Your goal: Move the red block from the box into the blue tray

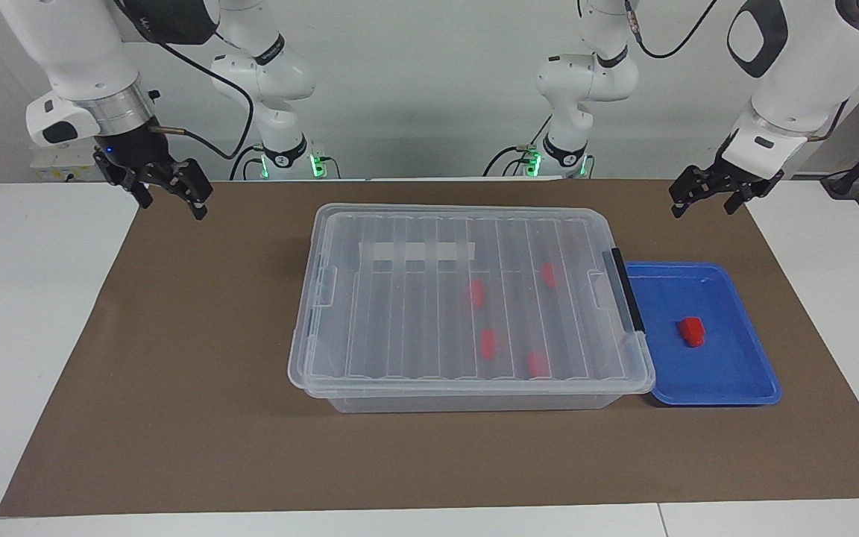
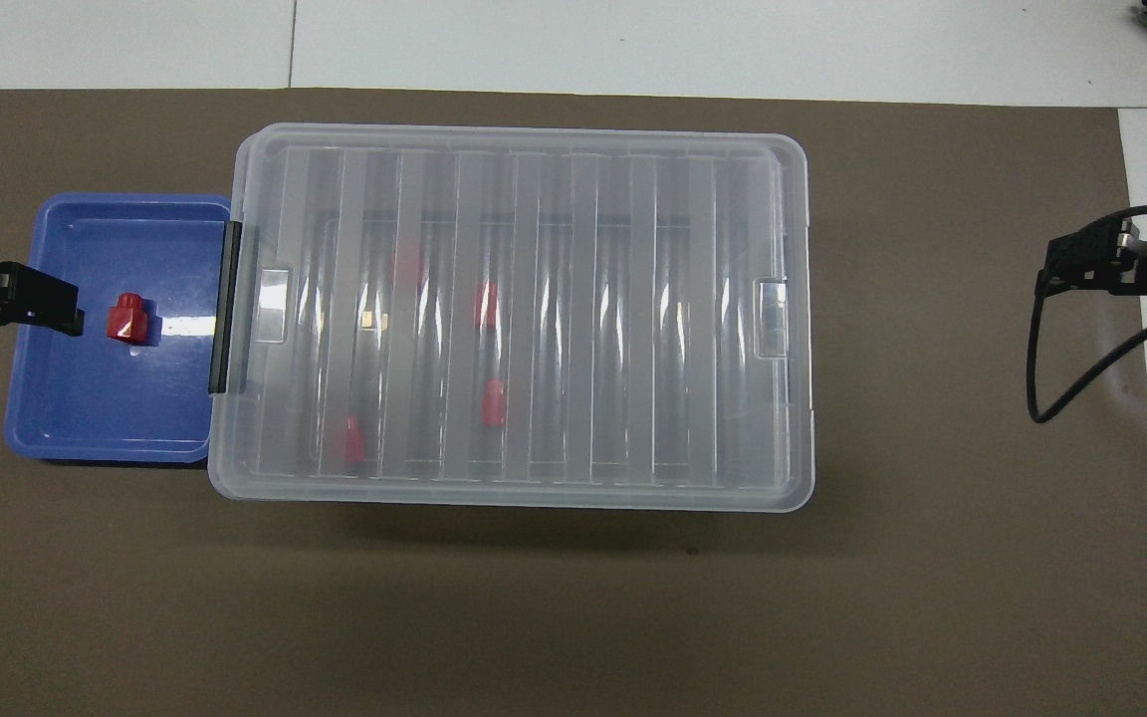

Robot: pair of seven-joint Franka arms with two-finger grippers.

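Observation:
The box (image 1: 414,313) is a clear bin with its ribbed lid on, in the middle of the brown mat; it also shows in the overhead view (image 2: 583,329). Several red blocks (image 1: 488,342) lie inside it under the lid (image 2: 492,403). The blue tray (image 1: 743,373) sits against the box's black-latch end, toward the left arm's end of the table. One red block (image 1: 692,331) lies in the tray (image 2: 127,318). My left gripper (image 1: 704,210) is open, empty and raised over the tray's outer end (image 2: 61,304). My right gripper (image 1: 172,207) is open, empty and raised over the mat's edge (image 2: 1051,274).
The black latch (image 1: 627,298) lies along the box's end next to the tray. A white strip (image 1: 414,250) shows through the lid. The brown mat (image 1: 176,373) covers most of the white table. A black cable (image 2: 1061,368) hangs by the right gripper.

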